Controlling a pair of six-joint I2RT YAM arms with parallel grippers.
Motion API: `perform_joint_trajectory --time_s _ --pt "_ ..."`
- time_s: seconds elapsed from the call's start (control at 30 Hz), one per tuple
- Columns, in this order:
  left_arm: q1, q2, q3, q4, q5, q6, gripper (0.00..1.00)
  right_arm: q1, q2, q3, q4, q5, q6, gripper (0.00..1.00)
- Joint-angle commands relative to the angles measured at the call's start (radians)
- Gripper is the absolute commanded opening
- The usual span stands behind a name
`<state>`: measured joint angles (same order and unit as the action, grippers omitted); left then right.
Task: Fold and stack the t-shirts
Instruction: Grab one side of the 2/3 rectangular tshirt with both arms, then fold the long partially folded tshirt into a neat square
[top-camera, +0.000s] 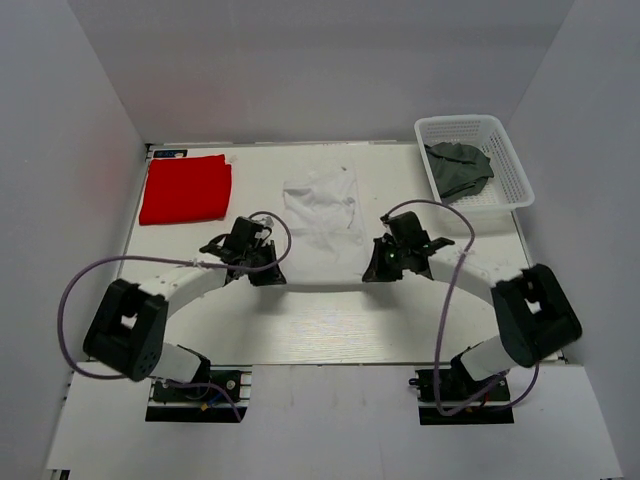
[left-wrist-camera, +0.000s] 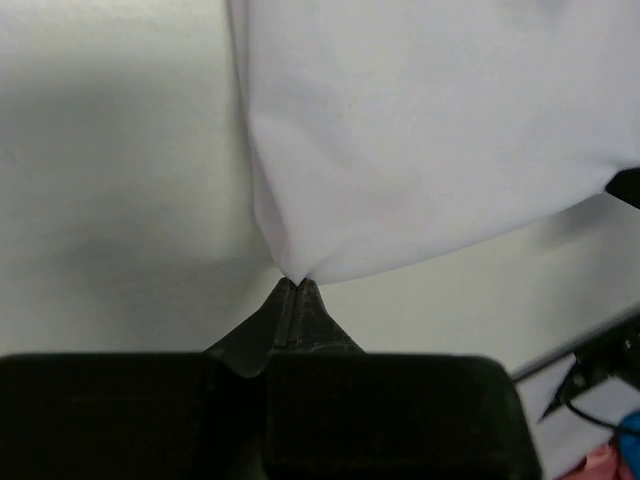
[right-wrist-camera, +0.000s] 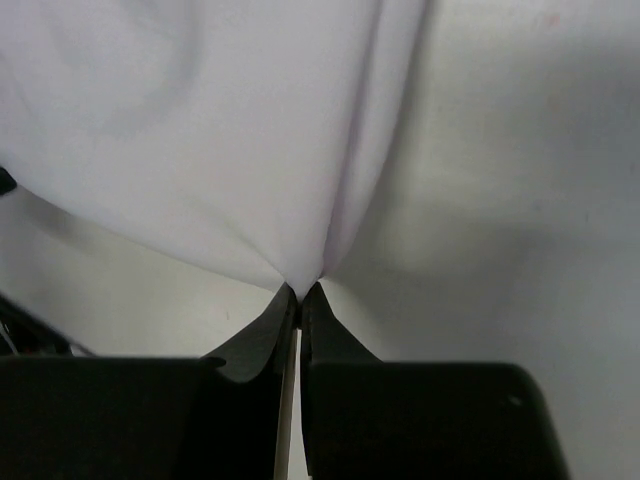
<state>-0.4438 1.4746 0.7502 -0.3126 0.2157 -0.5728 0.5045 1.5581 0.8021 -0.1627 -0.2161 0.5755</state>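
Robot lab cell, white walls (top-camera: 70, 130) around a white table (top-camera: 330, 330), left arm (top-camera: 190, 285) and right arm (top-camera: 470, 272) bolted on, purple cables (top-camera: 62, 310)

Plain white t-shirt (top-camera: 322, 212), red t-shirt (top-camera: 185, 188), grey-green t-shirt (top-camera: 460, 168), white basket (top-camera: 511, 165)

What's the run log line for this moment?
left gripper, right gripper: shut on white t-shirt | red t-shirt: folded, far-left | grey-green t-shirt: in basket

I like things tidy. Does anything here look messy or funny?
The dark grey-green shirt sits bunched up in the white basket, far right. The white shirt is rumpled, its near corners pinched by the left gripper and right gripper. The red shirt lies folded flat.
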Motion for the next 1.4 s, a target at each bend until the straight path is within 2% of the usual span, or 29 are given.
perform_joint_trajectory --time_s 0.0,0.17,0.2,0.23,0.33,0.53,0.77,1.0,1.23,1.37 --pt "-0.038 -0.158 -0.05 -0.087 0.109 -0.01 0.0 0.02 -0.168 -0.056 -0.127 -0.071 -0.113 0.0" --pt "-0.073 -0.408 -0.08 -0.235 0.168 -0.044 0.0 0.077 -0.364 -0.101 -0.24 -0.153 -0.232 0.0" --pt "-0.073 -0.454 -0.089 -0.223 0.222 -0.055 0.0 0.083 -0.387 -0.101 -0.241 -0.172 -0.235 0.0" --pt "-0.082 -0.541 -0.089 -0.214 0.223 -0.067 0.0 0.101 -0.435 -0.112 -0.223 -0.175 -0.23 0.0" --pt "-0.091 -0.632 -0.08 -0.195 0.2 -0.076 0.0 0.112 -0.523 -0.126 -0.164 -0.154 -0.217 0.0" --pt "-0.092 -0.608 0.0 -0.136 0.128 -0.044 0.0 0.108 -0.553 -0.071 -0.063 -0.019 -0.163 0.0" --pt "-0.073 -0.521 0.099 -0.125 -0.074 -0.068 0.0 0.095 -0.415 0.08 -0.063 0.135 -0.108 0.0" --pt "-0.064 -0.416 0.198 -0.2 -0.263 -0.093 0.0 0.069 -0.242 0.265 -0.107 0.112 -0.123 0.0" --pt "-0.064 -0.317 0.233 -0.128 -0.409 -0.081 0.0 0.039 -0.118 0.397 -0.113 0.124 -0.143 0.0" --pt "-0.055 -0.197 0.288 -0.106 -0.47 -0.07 0.0 0.011 -0.004 0.465 -0.12 0.093 -0.154 0.0"
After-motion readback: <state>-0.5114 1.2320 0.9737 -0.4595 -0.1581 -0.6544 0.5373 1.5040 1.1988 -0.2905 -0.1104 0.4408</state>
